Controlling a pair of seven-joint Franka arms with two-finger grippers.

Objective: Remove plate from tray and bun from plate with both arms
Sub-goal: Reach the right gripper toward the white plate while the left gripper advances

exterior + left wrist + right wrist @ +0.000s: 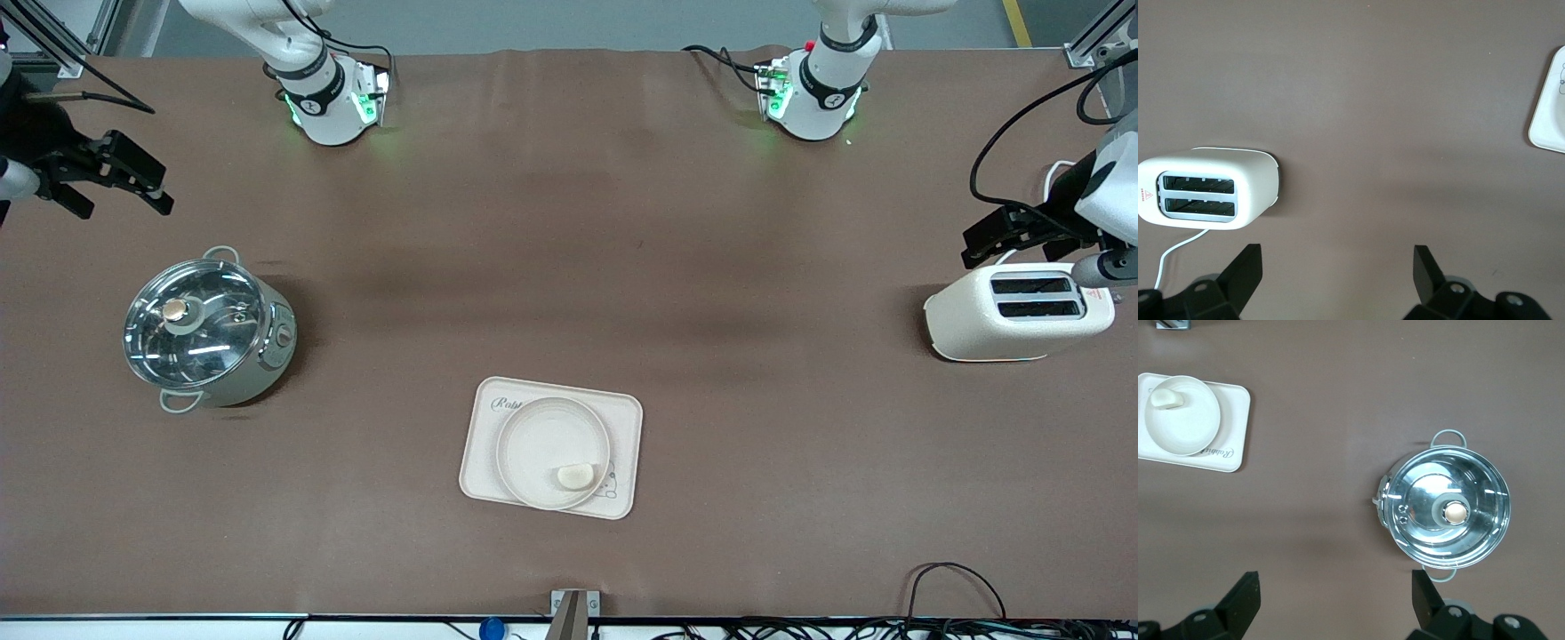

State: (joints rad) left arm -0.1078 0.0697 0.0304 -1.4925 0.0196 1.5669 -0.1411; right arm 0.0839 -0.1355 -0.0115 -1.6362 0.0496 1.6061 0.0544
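Both pincers are wide apart and hold nothing: the left gripper [1335, 267] hangs up by the toaster [1018, 311], and the right gripper [1335, 590] hangs up near the pot [206, 331] with its glass lid on. I think each should come down slowly on its own side. The tray [622, 418] sits mid-table near the front camera. It holds the plate [542, 436]. The plate holds the bun [576, 476].

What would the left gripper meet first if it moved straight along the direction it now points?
Probably only bare table. The left gripper is open and points down at the brown surface, between the toaster and the tray; nothing lies between its fingers.
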